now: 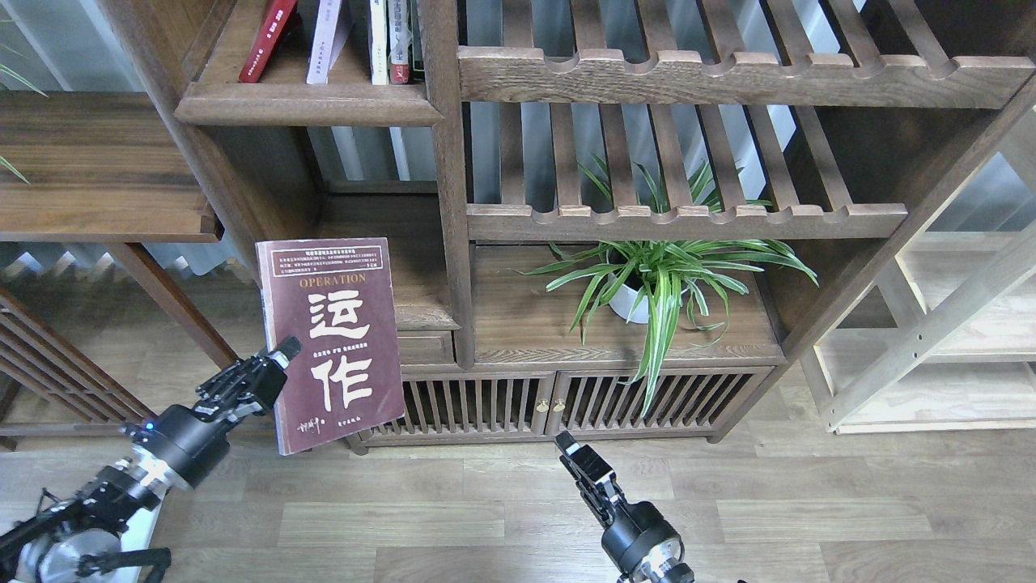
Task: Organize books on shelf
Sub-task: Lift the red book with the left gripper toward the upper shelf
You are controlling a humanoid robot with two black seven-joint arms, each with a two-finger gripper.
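My left gripper [279, 364] is shut on the left edge of the large maroon paperback [336, 340] with big white Chinese characters. It holds the book upright in the air, in front of the low cabinet. The shelf [307, 104], a dark-brown board with a moulded front edge, is at the upper left. On it stand a thin red book [265, 40], a lavender-white book [324, 40] and white books [379, 40]. My right gripper [579, 460] is low at the centre, empty, fingers close together, pointing up-left.
Slatted racks with scalloped rails [728, 77] fill the upper right. A potted spider plant [655, 279] stands on the cabinet top. A dark side table [97, 170] is at the left. Pale light-wood shelving [955, 340] is at the right.
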